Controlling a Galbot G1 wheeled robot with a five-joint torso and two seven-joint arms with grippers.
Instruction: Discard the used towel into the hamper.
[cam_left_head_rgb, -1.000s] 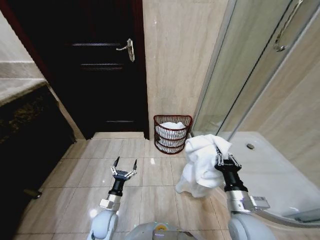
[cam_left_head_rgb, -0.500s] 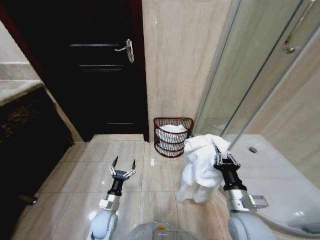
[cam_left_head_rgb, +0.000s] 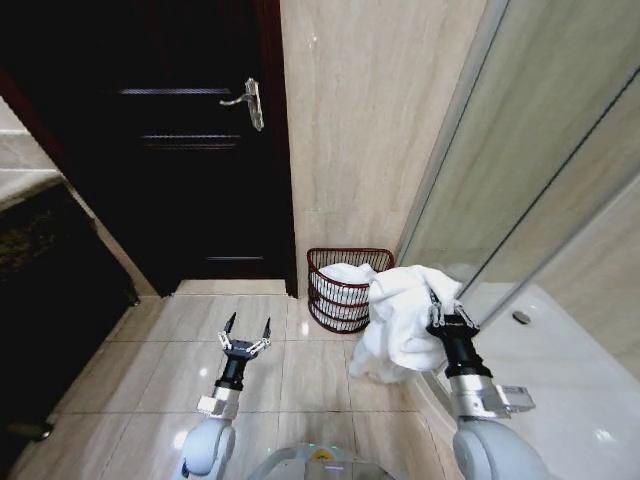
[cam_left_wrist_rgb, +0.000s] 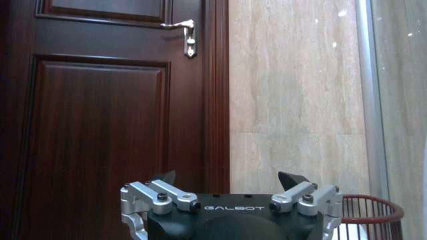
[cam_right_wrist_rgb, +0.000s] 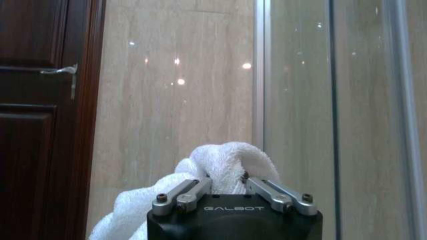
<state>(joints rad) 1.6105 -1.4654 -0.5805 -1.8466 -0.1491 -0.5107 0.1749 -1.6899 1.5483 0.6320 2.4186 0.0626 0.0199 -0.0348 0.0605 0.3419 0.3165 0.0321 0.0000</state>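
A white towel hangs bunched from my right gripper, which is shut on its top fold; the same towel bulges between the fingers in the right wrist view. The hamper, a dark reddish-brown wire basket, stands on the floor against the beige wall, just beyond and left of the hanging towel, with white cloth inside it. Its rim also shows in the left wrist view. My left gripper is held low over the floor tiles with its fingers spread open and nothing in it.
A dark wooden door with a metal handle is left of the hamper. A glass shower screen and white shower tray lie to the right. A dark counter runs along the left. Beige floor tiles lie open ahead.
The whole view has shifted as the camera moved closer; the hamper now sits nearer and partly behind the towel. Both grippers keep their pose, the right still shut on the towel.
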